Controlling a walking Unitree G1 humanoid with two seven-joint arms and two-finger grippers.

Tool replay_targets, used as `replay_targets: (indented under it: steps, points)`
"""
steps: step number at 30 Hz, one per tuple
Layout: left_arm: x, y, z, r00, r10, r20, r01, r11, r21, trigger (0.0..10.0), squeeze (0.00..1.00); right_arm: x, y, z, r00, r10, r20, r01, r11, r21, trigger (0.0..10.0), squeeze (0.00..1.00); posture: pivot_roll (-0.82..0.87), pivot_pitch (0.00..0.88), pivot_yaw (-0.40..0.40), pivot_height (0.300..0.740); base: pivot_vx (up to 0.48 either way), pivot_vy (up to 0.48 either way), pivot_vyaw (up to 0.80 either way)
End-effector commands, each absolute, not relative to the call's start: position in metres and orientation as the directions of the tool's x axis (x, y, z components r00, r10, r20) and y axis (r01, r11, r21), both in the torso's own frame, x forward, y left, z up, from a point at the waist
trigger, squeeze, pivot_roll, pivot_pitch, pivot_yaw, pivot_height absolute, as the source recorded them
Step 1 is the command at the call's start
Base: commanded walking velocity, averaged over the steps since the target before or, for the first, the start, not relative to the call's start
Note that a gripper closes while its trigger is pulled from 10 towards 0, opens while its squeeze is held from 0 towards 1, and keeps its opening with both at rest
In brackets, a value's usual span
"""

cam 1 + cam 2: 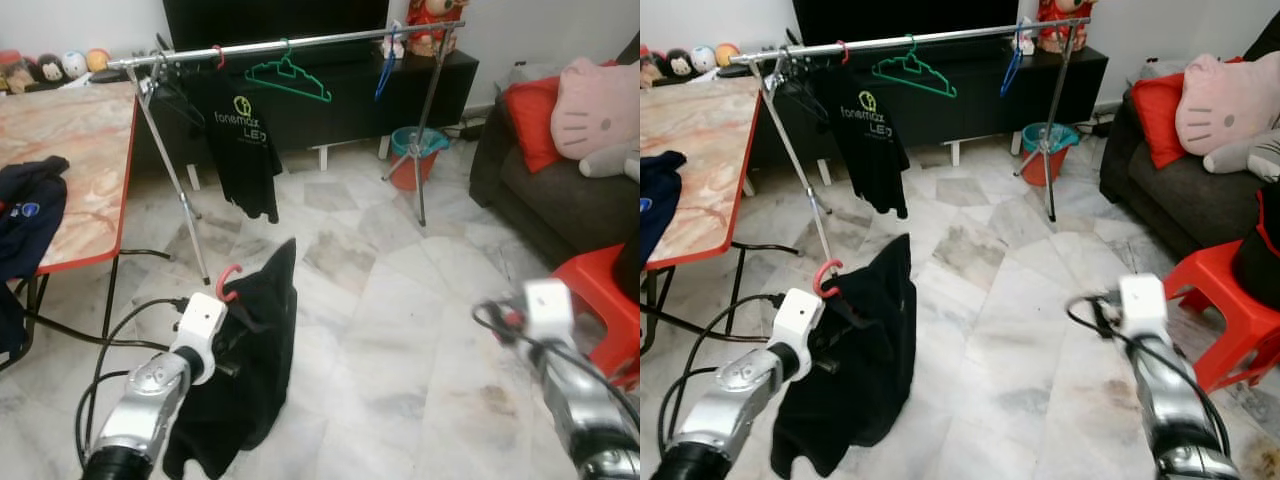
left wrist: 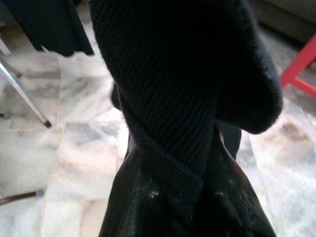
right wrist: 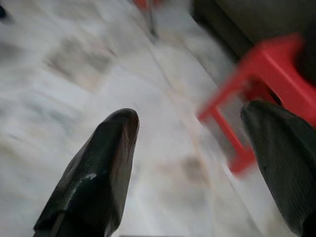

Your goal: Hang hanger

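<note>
A black garment (image 1: 250,370) on a hanger with a red hook (image 1: 228,280) hangs low over the floor from my left gripper (image 1: 232,352). That gripper is shut on the hanger, with its fingers buried in the cloth (image 2: 187,123). The clothes rail (image 1: 300,42) stands further ahead. It carries a black printed T-shirt (image 1: 243,140), a green hanger (image 1: 288,78) and a blue hanger (image 1: 386,70). My right gripper (image 3: 190,163) is open and holds nothing. It hovers over the marble floor near the red stool (image 3: 266,74), blurred.
A marble-topped table (image 1: 70,160) with a dark blue garment (image 1: 25,215) stands at the left, dark metal legs under it. A dark sofa (image 1: 560,200) and the red stool (image 1: 600,290) are at the right. A bucket (image 1: 415,155) sits by the rail's right leg.
</note>
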State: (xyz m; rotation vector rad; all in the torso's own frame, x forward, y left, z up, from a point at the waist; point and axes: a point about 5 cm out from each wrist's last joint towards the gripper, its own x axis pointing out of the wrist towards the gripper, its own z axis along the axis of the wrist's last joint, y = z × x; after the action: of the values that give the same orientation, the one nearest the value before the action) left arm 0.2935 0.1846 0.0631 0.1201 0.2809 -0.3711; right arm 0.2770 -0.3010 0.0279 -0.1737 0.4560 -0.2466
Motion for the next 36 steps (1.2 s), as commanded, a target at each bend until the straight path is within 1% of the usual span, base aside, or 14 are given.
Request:
replay_targets:
  steps: [1, 3, 4, 5, 6, 9, 11, 15, 17, 21, 23, 26, 29, 36]
  points:
    - [0.295, 0.189, 0.074, 0.926, -0.308, -0.216, 0.331, 0.941, 0.077, 10.0, 0.0, 0.272, -0.298, 0.019, 0.845, -0.301, -0.442, 0.228, 0.951, -0.211, 10.0, 0.0, 0.04, 0.0, 0.012, 0.74, 0.0, 0.0, 0.0]
    - [0.294, 0.191, 0.078, 0.946, -0.271, -0.178, 0.29, 0.953, 0.09, 10.0, 0.0, 0.261, -0.29, 0.003, 0.813, -0.313, -0.491, 0.257, 0.949, -0.18, 10.0, 0.0, 0.04, 0.0, 0.017, 0.74, 0.0, 0.0, 0.0]
    - [0.294, 0.191, 0.078, 0.946, -0.271, -0.178, 0.29, 0.953, 0.09, 10.0, 0.0, 0.261, -0.29, 0.003, 0.813, -0.313, -0.491, 0.257, 0.949, -0.18, 10.0, 0.0, 0.04, 0.0, 0.017, 0.74, 0.0, 0.0, 0.0]
    - [0.294, 0.191, 0.078, 0.949, -0.259, -0.182, 0.278, 0.956, 0.088, 10.0, 0.0, 0.254, -0.284, -0.007, 0.791, -0.302, -0.532, 0.268, 0.953, -0.143, 10.0, 0.0, 0.04, 0.0, 0.018, 0.74, 0.0, 0.0, 0.0]
    - [0.294, 0.191, 0.078, 0.949, -0.259, -0.182, 0.278, 0.956, 0.088, 10.0, 0.0, 0.254, -0.284, -0.007, 0.791, -0.302, -0.532, 0.268, 0.953, -0.143, 10.0, 0.0, 0.04, 0.0, 0.018, 0.74, 0.0, 0.0, 0.0]
    - [0.293, 0.185, 0.079, 0.95, -0.266, -0.163, 0.282, 0.956, 0.084, 10.0, 0.0, 0.24, -0.274, -0.025, 0.743, -0.307, -0.595, 0.276, 0.95, -0.145, 10.0, 0.0, 0.05, 0.0, 0.02, 0.74, 0.0, 0.0, 0.0]
    - [0.296, 0.183, 0.079, 0.957, -0.25, -0.15, 0.26, 0.964, 0.051, 10.0, 0.0, 0.228, -0.265, -0.038, 0.709, -0.298, -0.638, 0.289, 0.949, -0.122, 10.0, 0.0, 0.04, 0.0, 0.024, 0.74, 0.126, 0.0, 0.0]
    - [0.298, 0.183, 0.079, 0.957, -0.247, -0.153, 0.259, 0.964, 0.059, 10.0, 0.0, 0.216, -0.259, -0.048, 0.679, -0.297, -0.672, 0.293, 0.948, -0.123, 10.0, 0.0, 0.03, 0.0, 0.032, 0.74, 0.247, 0.0, 0.0]
    - [0.299, 0.184, 0.076, 0.957, -0.24, -0.164, 0.254, 0.965, 0.07, 10.0, 0.0, 0.199, -0.256, -0.06, 0.629, -0.299, -0.718, 0.321, 0.941, -0.11, 10.0, 0.0, 0.03, 0.0, 0.031, 0.74, 0.244, 0.0, 0.0]
    - [0.298, 0.185, 0.076, 0.958, -0.234, -0.165, 0.247, 0.967, 0.064, 10.0, 0.0, 0.186, -0.253, -0.068, 0.595, -0.295, -0.748, 0.339, 0.935, -0.1, 10.0, 0.0, 0.03, 0.0, 0.034, 0.74, 0.253, 0.0, 0.0]
    - [0.297, 0.185, 0.074, 0.957, -0.232, -0.175, 0.247, 0.967, 0.068, 10.0, 0.0, 0.173, -0.249, -0.076, 0.558, -0.293, -0.777, 0.365, 0.927, -0.087, 10.0, 0.0, 0.03, 0.0, 0.032, 0.74, 0.285, 0.0, 0.0]
    - [0.297, 0.184, 0.072, 0.956, -0.232, -0.179, 0.247, 0.967, 0.066, 10.0, 0.0, 0.164, -0.244, -0.082, 0.526, -0.272, -0.806, 0.341, 0.935, -0.094, 10.0, 0.0, 0.03, 0.0, 0.03, 0.74, 0.306, 0.0, 0.0]
    - [0.298, 0.184, 0.071, 0.955, -0.237, -0.181, 0.252, 0.965, 0.067, 10.0, 0.0, 0.16, -0.242, -0.084, 0.505, -0.26, -0.823, 0.298, 0.947, -0.116, 10.0, 0.0, 0.03, 0.0, 0.03, 0.74, 0.331, 0.0, 0.0]
    - [0.297, 0.183, 0.07, 0.953, -0.237, -0.187, 0.254, 0.965, 0.069, 10.0, 0.0, 0.159, -0.242, -0.084, 0.513, -0.249, -0.821, 0.305, 0.947, -0.097, 10.0, 0.0, 0.03, 0.0, 0.032, 0.74, 0.445, 0.0, 0.0]
